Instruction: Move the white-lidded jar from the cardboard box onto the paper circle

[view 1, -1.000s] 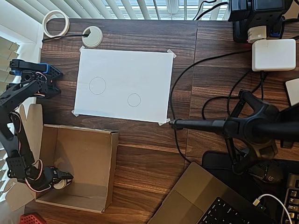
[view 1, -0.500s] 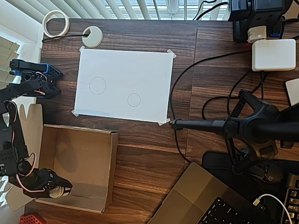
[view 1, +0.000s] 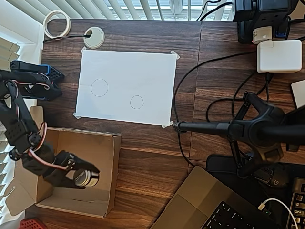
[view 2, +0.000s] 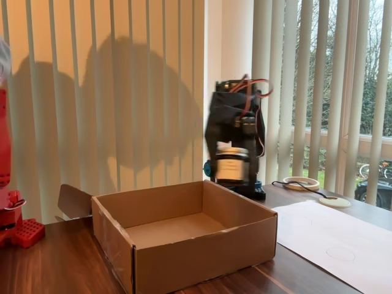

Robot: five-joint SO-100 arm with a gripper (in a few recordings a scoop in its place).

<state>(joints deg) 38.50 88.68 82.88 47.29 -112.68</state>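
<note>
Dark wood table (view 1: 143,157) by a window with vertical blinds (view 2: 122,92). In the fixed view the gripper (view 2: 236,160) is clamped on the white-lidded jar (view 2: 231,165), held tilted, above the open cardboard box (view 2: 184,236) and clear of its walls. Overhead, the jar (view 1: 86,178) sits over the box interior (view 1: 102,157). Right of the box lies the taped sheet (view 1: 126,86) with the paper circle (view 1: 137,102); a larger circle (view 1: 99,87) is drawn to its left.

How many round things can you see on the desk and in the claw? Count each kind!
Drawn circles on the paper: 2
Tape roll: 1
White grommet: 1
White-lidded jar, held in the claw: 1
Total: 5
</note>
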